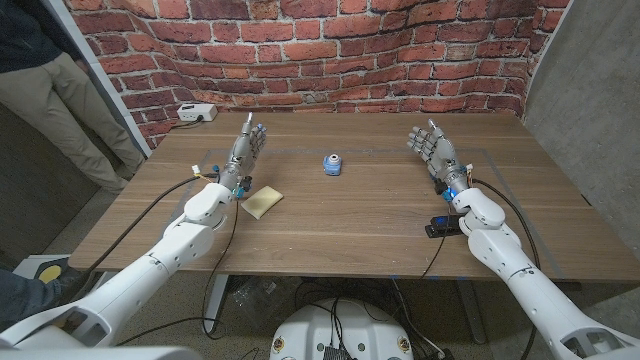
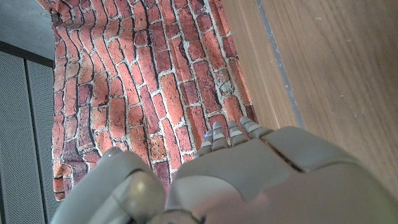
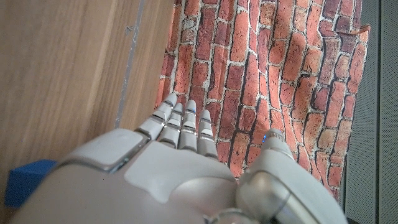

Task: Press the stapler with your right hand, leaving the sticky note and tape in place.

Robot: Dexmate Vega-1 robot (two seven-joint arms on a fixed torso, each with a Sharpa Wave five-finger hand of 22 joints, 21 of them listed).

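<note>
Brick-pattern backdrop is hanging behind a wooden table (image 1: 380, 215); grey panels are flanking it.

Right hand (image 1: 431, 146): I am holding it raised over the table's right side, fingers (image 3: 181, 123) pointing towards the backdrop and slightly apart, grasping nothing. Nothing is touching it. The right wrist view is looking along its back to the bricks.

Stapler (image 1: 437, 229): small and black, it is lying on the table just beside my right forearm, nearer the front edge than the hand, well apart from the fingers. Too small to tell which way it is facing.

Tape (image 1: 332, 164): a small blue roll, sitting near the table's middle, between my two hands.

Sticky note (image 1: 262, 201): a pale yellow pad, lying just beside my left forearm.

Left hand (image 1: 246, 148): also raised, fingers (image 2: 227, 132) extended and apart, grasping nothing.

A white power strip (image 1: 196, 113) is lying at the far left corner. A person (image 1: 60, 90) in tan trousers is standing past the table's left end.
</note>
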